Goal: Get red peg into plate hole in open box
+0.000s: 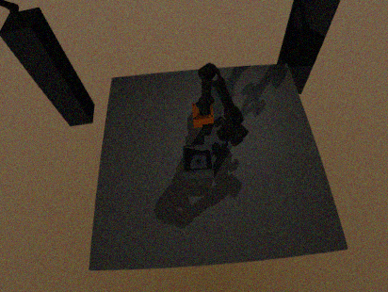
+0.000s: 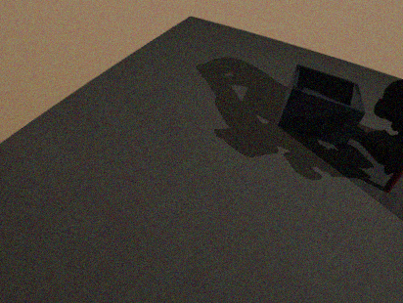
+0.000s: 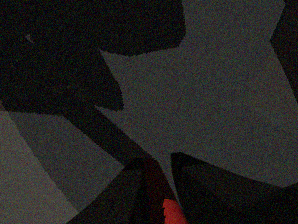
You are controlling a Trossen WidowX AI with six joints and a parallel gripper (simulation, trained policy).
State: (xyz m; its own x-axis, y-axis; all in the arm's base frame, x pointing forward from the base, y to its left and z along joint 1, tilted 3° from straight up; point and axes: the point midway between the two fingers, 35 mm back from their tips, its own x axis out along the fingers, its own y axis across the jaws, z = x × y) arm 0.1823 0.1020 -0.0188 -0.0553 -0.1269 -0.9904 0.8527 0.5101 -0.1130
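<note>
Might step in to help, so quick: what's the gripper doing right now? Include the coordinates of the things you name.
Gripper [image 3: 157,165]: closed on the red peg [image 3: 174,213] [image 2: 395,180].

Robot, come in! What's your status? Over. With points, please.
End effector [image 3: 157,165] shut on red peg [image 3: 172,212] [image 2: 395,181]. Peg outside open box [image 1: 198,159] [image 2: 320,108]. Box opening uncovered in exterior view; its wall stands between. Over.
</note>
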